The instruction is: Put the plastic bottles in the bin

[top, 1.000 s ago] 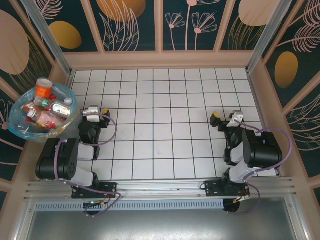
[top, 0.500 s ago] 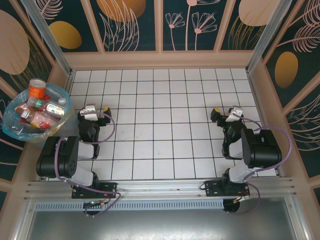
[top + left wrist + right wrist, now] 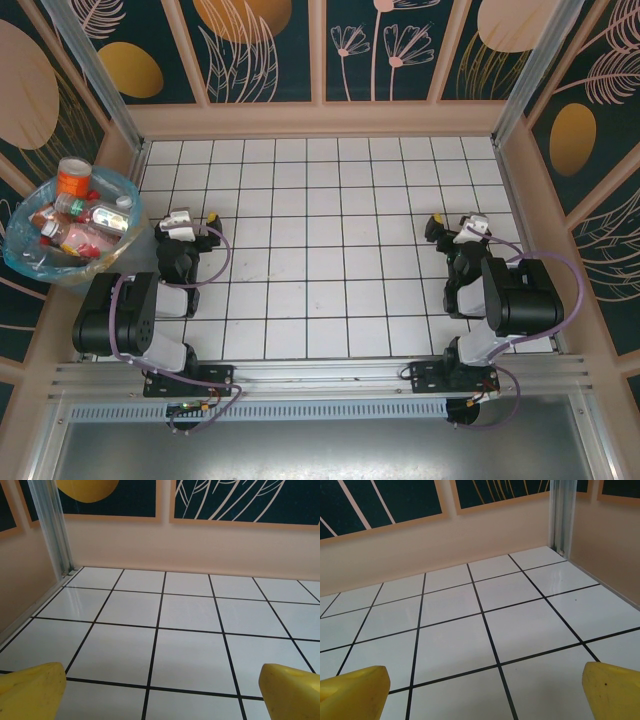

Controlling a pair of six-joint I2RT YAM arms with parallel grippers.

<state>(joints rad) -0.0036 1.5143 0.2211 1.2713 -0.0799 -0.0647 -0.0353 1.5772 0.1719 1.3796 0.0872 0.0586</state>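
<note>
Jaws gape empty on left hand point(image 3: 160, 692), right hand point(image 3: 481, 690).

Left arm point(image 3: 115, 320), at 8 o'clock, folds back on itself, with the left gripper point(image 3: 188, 220) aimed toward 12. Right arm point(image 3: 520, 295), at 4 o'clock, mirrors it, with the right gripper point(image 3: 455, 226) also facing 12. Each wrist view shows the yellow fingers point(image 3: 30, 692) spread wide, grasping nothing.

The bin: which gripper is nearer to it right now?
Left. The left gripper sits just right of the bin, at the left side of the table; the right gripper is far across the table, near the right wall.
</note>
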